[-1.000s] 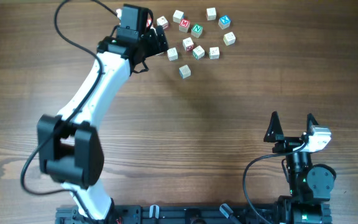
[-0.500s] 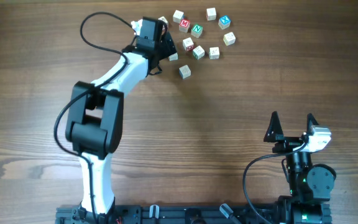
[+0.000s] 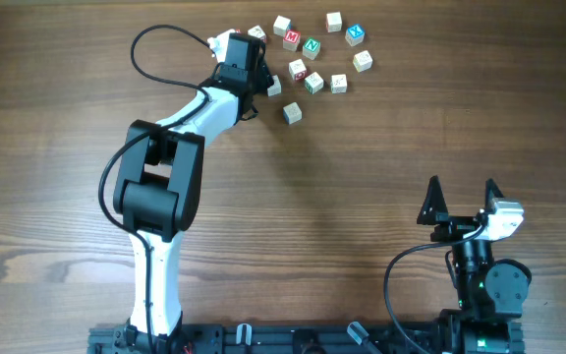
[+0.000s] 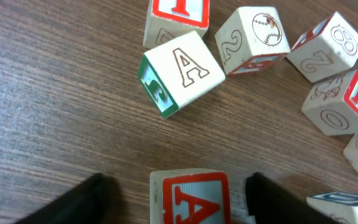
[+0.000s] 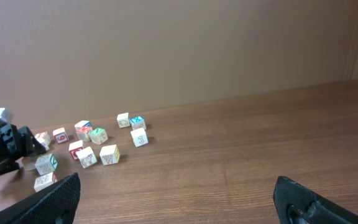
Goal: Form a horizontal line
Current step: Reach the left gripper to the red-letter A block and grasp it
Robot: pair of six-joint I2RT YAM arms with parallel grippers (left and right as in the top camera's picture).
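Note:
In the left wrist view a pale cube with a red "A" (image 4: 190, 199) sits on the table between my left gripper's (image 4: 179, 205) open fingers; the right finger is close to it and the left finger is well clear. A red "M" cube (image 4: 348, 102) lies to the right, and it also shows in the overhead view (image 3: 292, 39). Overhead, the left gripper (image 3: 263, 77) is at the left edge of the cube cluster, next to a plain-topped cube (image 3: 275, 87). My right gripper (image 3: 460, 202) is open and empty at the near right, and its fingers also show in the right wrist view (image 5: 182, 205).
Other cubes crowd close by: an outlined "A" with a green side (image 4: 179, 71), a baseball "2" cube (image 4: 253, 37) and an "8" cube (image 4: 325, 43). Overhead, green (image 3: 311, 45) and blue (image 3: 356, 34) lettered cubes sit in the cluster. One pale cube (image 3: 292, 113) lies apart, nearer me.
The left arm has swung right and pushed its gripper into the left edge of the cube cluster. The right arm has not moved.

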